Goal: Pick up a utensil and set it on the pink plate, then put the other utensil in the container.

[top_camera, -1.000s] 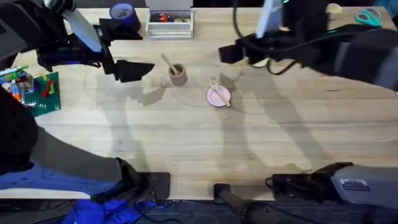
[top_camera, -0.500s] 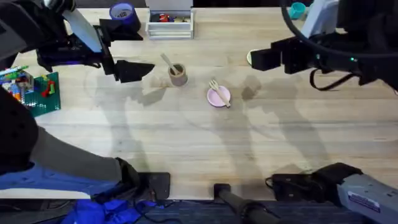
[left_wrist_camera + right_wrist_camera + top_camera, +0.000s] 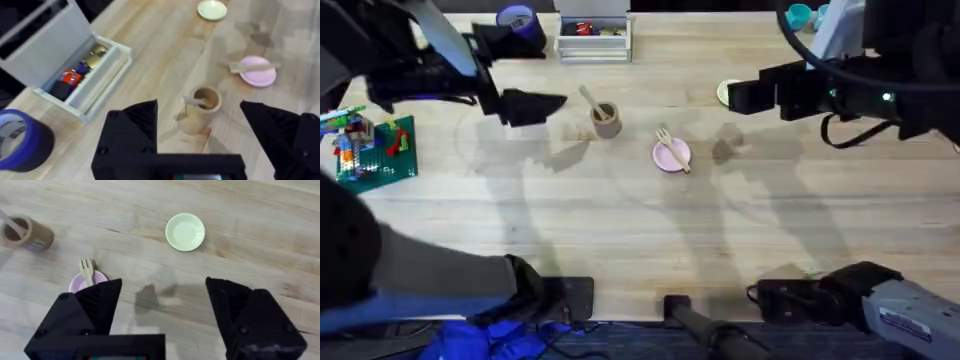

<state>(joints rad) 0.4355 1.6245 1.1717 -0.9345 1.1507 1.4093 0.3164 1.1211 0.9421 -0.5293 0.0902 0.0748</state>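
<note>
The pink plate (image 3: pixel 673 157) lies mid-table with the wooden fork (image 3: pixel 668 140) across it; they also show in the left wrist view as plate (image 3: pixel 260 74) and fork (image 3: pixel 252 65), and in the right wrist view as plate (image 3: pixel 79 283) and fork (image 3: pixel 87 270). The brown container (image 3: pixel 608 120) stands left of the plate, with the wooden spoon (image 3: pixel 589 98) leaning inside it. My left gripper (image 3: pixel 542 104) hovers left of the container (image 3: pixel 202 107), open and empty. To the right of the plate my right gripper (image 3: pixel 742 96) hangs open and empty.
A yellow-green plate (image 3: pixel 185 231) lies under the right gripper's far side. A white tray (image 3: pixel 593 36) with small items and a blue-purple roll of tape (image 3: pixel 517 20) stand along the back edge. Toy bricks on a green base (image 3: pixel 372 148) sit at the left.
My right arm has swung to the right, away from the plate, then held still. The left arm has risen slightly. Fork and spoon have stayed put.
</note>
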